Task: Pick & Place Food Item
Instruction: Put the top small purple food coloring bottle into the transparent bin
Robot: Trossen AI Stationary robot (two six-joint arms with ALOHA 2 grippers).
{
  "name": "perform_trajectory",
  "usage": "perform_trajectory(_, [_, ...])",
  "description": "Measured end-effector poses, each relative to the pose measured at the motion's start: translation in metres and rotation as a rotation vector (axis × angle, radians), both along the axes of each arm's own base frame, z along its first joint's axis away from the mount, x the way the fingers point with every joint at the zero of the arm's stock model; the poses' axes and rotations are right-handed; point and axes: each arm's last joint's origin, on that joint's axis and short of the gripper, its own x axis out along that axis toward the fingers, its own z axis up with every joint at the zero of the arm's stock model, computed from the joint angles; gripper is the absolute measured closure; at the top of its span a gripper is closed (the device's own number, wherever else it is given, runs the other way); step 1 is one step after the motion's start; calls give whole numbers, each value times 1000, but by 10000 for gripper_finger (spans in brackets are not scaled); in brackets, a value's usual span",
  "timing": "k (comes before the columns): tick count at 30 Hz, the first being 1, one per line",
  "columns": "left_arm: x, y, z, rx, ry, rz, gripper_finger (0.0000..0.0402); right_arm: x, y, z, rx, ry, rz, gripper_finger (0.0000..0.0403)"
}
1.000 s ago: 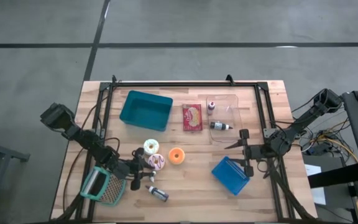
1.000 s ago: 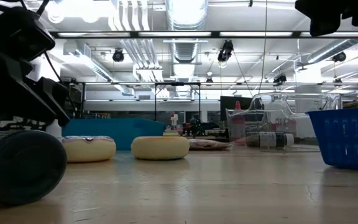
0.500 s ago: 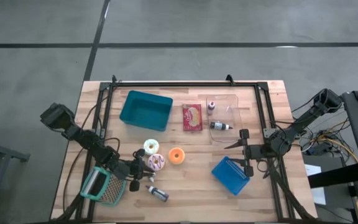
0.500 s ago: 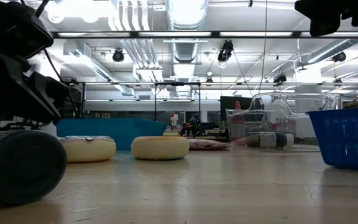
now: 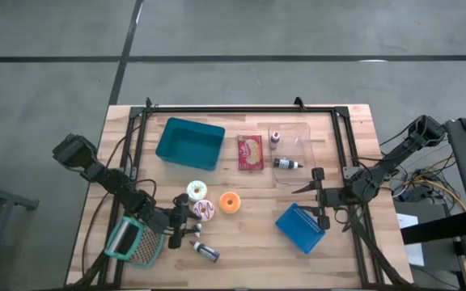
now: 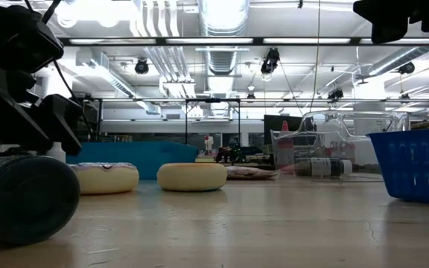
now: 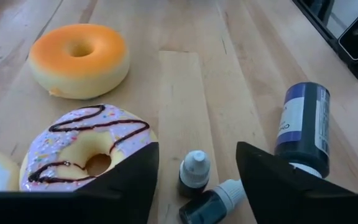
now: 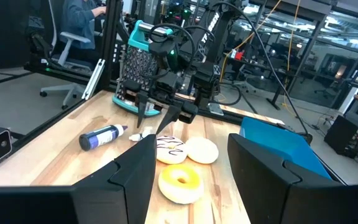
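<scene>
Wooden table [image 5: 249, 234], slatted top, left arm low over it, right arm higher. Against the earlier frames nothing on the table has shifted; only the left arm's dark bulk sits slightly differently in the low view, nearer the big dark bottle [image 6: 24, 197]. Right arm unchanged.

Left gripper [image 5: 183, 227]: fingers spread apart, holding nothing, hovering over two small dropper bottles [image 7: 194, 171], just beside the sprinkled doughnut [image 7: 89, 149]. Larger blue-labelled bottle [image 7: 303, 121] lies near, off to one side.

Food items, mid-table, front-left area:
- sprinkled doughnut: lilac icing, dark chocolate drizzle, coloured flecks, pale ring showing at the hole. Flat on the wood.
- orange doughnut [image 5: 230, 201]: plain glossy glaze, apart from the sprinkled one.
- white-iced doughnut [image 5: 196, 191]: touching or nearly touching the sprinkled one.

Right gripper [image 5: 316, 200]: fingers spread, empty, above the table just beside the blue basket [image 5: 301, 228].

Also: teal bin [image 5: 189, 144], red packet [image 5: 250, 153], clear tray [image 5: 291, 149] with small bottles inside, teal-handled grater [image 5: 133, 242] at the front-left corner.
</scene>
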Motion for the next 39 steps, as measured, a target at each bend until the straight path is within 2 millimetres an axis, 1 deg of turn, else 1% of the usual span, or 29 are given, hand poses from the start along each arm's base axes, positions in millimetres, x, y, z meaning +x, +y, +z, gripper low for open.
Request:
perform_trajectory(3, [0, 0, 0, 6, 3, 0, 177, 0, 0, 0, -1, -1, 0, 209])
perform_trajectory(18, [-1, 1, -2, 24, 16, 7, 206, 0, 0, 0, -8, -1, -7, 209])
perform_trajectory(27, [-1, 2, -3, 43, 17, 17, 207, 0, -1, 0, -8, -1, -26, 209])
perform_trajectory(30, [-1, 3, -6, 55, 27, 17, 210, 0, -1, 0, -9, -1, -27, 209])
perform_trajectory(35, [7, -3, -17, 81, 72, 4, 231, 0, -1, 0, -11, -2, -28, 209])
perform_trajectory(39, [18, -11, -20, 111, 75, -13, 249, 0, -1, 0, -12, -2, -34, 209])
